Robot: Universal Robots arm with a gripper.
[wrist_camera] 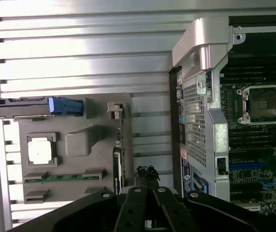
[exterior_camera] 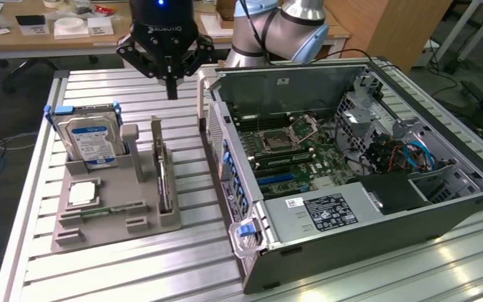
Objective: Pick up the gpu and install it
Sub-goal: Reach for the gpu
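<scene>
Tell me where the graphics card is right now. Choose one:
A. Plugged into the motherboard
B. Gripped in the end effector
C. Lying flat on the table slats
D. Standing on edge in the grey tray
D: the graphics card stands on edge in a slot of the grey tray, while the end effector hangs above the table holding nothing.

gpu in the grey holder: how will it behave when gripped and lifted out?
Probably stiff: the gpu is a thin flat board standing on edge in the holder. Likely light for its size, but so narrow that it may tip once lifted out. Its bare board edge looks fragile, so a gentle grip seems wise.
</scene>
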